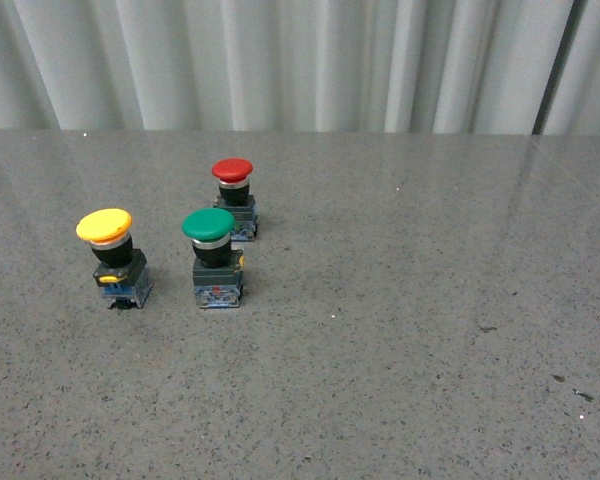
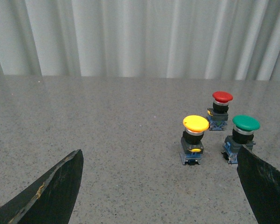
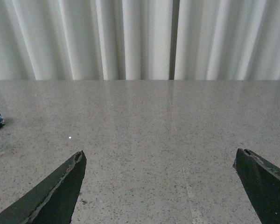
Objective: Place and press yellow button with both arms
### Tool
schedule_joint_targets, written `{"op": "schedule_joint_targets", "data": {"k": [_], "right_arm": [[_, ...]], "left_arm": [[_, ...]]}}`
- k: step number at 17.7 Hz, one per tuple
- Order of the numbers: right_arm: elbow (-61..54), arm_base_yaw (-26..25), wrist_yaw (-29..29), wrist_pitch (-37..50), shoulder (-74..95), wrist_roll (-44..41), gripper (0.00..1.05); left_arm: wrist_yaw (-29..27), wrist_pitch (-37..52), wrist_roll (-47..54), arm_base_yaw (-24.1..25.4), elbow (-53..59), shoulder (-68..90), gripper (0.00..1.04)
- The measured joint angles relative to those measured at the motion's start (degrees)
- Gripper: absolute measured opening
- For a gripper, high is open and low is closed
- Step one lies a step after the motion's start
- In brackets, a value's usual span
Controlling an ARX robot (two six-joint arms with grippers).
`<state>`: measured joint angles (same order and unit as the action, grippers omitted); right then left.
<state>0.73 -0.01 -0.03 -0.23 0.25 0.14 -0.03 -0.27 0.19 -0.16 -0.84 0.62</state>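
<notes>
The yellow button (image 1: 113, 255), at frame left, may be toppled, or the green button (image 1: 216, 258) just beside it struck, if approached askew; both pairs of jaws are spread, empty.

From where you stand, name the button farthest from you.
The red button: it stands behind the green button and the yellow button, nearest the curtain.

The yellow button (image 1: 115, 258) stands upright on the grey speckled counter (image 1: 400, 380), toward the left in the front view. It has a round yellow mushroom cap, a black neck and a dark block base with a yellow mark. The left pincer (image 2: 158, 154) is spread wide, well short of the button. The right pincer (image 3: 159, 153) is spread wide too.
</notes>
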Motion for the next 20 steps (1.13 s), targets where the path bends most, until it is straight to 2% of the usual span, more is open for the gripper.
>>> {"op": "schedule_joint_targets", "data": {"k": [18, 19, 20], "right_arm": [[0.0, 0.0, 0.0, 0.0, 0.0, 0.0, 0.98], [0.0, 0.0, 0.0, 0.0, 0.0, 0.0, 0.98], [0.0, 0.0, 0.1, 0.0, 0.0, 0.0, 0.98]], "left_arm": [[0.0, 0.0, 0.0, 0.0, 0.0, 0.0, 0.98], [-6.2, -7.1, -1.7, -2.4, -2.0, 2.0, 0.98], [-15.8, -12.6, -4.0, -7.3, -5.6, 8.9, 0.98]]}}
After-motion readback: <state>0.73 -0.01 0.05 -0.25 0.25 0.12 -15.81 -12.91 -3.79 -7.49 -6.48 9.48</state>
